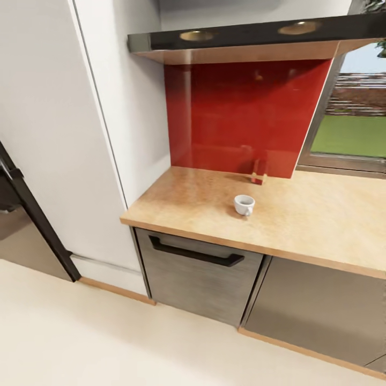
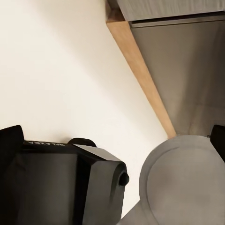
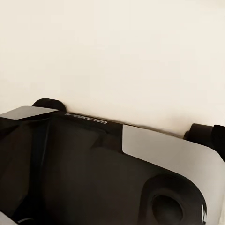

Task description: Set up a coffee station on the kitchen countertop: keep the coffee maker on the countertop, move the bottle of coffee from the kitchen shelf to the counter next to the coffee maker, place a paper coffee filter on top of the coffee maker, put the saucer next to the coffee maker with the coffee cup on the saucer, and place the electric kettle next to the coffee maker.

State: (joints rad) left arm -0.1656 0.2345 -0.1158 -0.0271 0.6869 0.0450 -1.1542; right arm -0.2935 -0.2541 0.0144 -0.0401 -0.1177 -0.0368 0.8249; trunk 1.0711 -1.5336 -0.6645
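Note:
A small white coffee cup with one handle stands upright on the light wood-grain countertop, near the worktop's left end and a little in front of the red wall panel. Both wrist views look down at cream floor and parts of my own dark and grey body. The left one shows both dark fingers wide apart, so my left gripper is open; at the edge of the right one, a dark sliver of one finger shows, too little to read the jaws. The coffee maker, bottle of coffee, kitchen shelf, paper coffee filter, saucer and electric kettle are out of view.
A black range hood hangs over a glossy red backsplash, with a small red-and-wood object at its foot. Grey cabinet fronts with a black handle sit below. A tall white cabinet stands left, a window right.

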